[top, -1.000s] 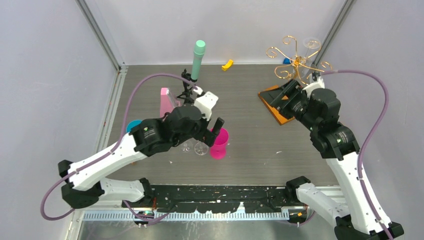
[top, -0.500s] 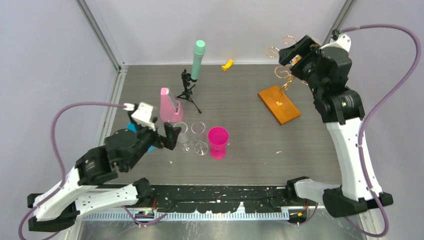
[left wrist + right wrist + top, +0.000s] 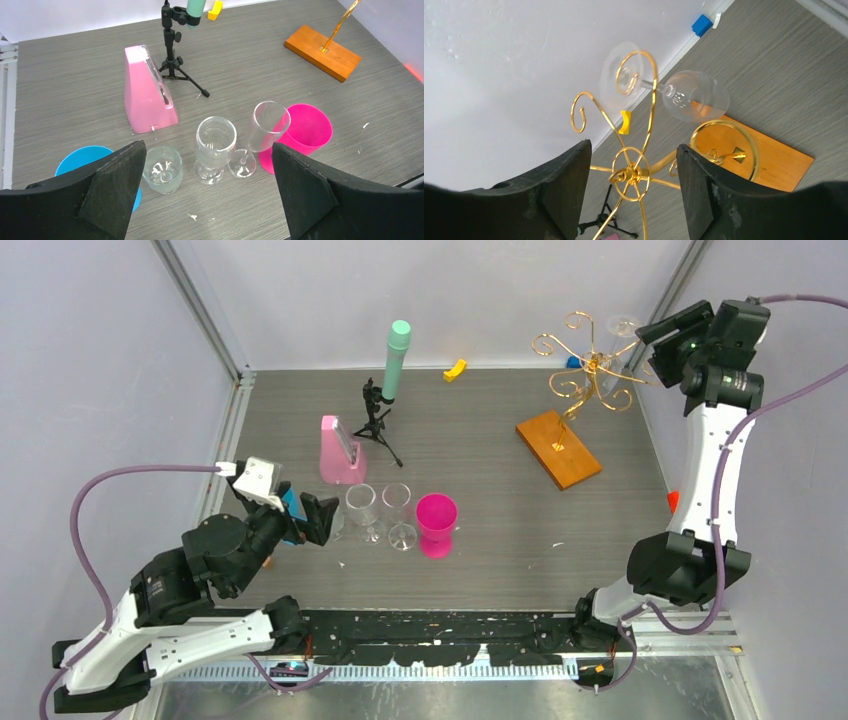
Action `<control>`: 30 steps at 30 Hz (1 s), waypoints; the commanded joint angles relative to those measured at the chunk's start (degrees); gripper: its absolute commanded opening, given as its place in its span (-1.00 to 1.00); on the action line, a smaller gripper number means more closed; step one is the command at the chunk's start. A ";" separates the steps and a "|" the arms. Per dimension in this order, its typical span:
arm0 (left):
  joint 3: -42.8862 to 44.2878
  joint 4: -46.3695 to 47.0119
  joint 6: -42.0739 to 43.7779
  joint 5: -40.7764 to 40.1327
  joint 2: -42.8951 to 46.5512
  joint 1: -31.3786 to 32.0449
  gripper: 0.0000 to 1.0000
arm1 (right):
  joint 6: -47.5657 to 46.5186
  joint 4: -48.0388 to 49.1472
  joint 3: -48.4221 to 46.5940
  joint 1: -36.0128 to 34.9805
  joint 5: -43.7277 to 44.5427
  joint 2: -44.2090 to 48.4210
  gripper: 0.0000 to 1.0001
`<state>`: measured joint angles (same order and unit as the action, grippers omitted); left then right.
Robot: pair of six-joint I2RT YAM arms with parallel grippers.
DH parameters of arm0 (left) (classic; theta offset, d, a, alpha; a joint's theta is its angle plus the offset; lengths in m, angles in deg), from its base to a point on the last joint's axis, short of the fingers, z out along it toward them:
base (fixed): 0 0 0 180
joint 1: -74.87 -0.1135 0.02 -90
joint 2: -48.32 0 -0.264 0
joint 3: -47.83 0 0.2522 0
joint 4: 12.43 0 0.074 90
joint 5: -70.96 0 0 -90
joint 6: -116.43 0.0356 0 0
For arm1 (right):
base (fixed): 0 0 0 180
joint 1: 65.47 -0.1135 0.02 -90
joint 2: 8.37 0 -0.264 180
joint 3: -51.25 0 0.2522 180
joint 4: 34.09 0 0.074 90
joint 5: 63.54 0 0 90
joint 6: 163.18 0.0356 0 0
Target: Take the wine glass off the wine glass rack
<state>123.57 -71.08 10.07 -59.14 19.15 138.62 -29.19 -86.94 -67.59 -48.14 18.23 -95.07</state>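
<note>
The wine glass rack (image 3: 590, 368) is gold wire with scroll arms on an orange wooden base (image 3: 558, 448) at the back right. A clear wine glass (image 3: 622, 332) hangs upside down from its far right arm. In the right wrist view the glass's bowl (image 3: 696, 95) hangs under a scroll, and the rack's hub (image 3: 629, 174) lies between my open fingers. My right gripper (image 3: 657, 345) is held high, just right of the rack's top, open and empty. My left gripper (image 3: 305, 515) is open and empty, near the table's front left.
In front of the left gripper (image 3: 208, 150) stand a short tumbler (image 3: 162, 169), a goblet (image 3: 215, 145), a flute (image 3: 265, 125) and a pink cup (image 3: 305, 130). A blue bowl (image 3: 82, 157), a pink wedge-shaped box (image 3: 147, 90) and a black tripod (image 3: 175, 60) with a green tube are nearby.
My right arm, already high, moved to the rack's top, then shifted right of it. My left arm drew back from over the glasses toward the front left.
</note>
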 commanded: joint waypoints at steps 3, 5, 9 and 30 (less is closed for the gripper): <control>-0.70 0.29 0.37 -1.45 -0.85 -0.02 0.99 | 6.37 1.44 -2.54 4.44 -9.98 -2.00 0.27; -0.77 0.50 0.72 -1.41 -1.27 -0.03 0.99 | 6.75 2.56 -2.56 4.59 -10.52 -2.86 0.21; -0.77 0.59 1.15 -1.39 -1.85 -0.07 0.99 | 7.67 4.78 -3.42 4.73 -11.70 -4.68 0.06; -0.49 1.73 3.10 -2.88 -2.40 -0.03 0.99 | 15.33 16.23 -2.93 4.75 -12.27 -12.02 -0.38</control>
<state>122.71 -71.14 12.39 -60.62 17.05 138.62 -15.55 -75.99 -68.86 -43.58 7.25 -106.21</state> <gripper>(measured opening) 0.994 0.327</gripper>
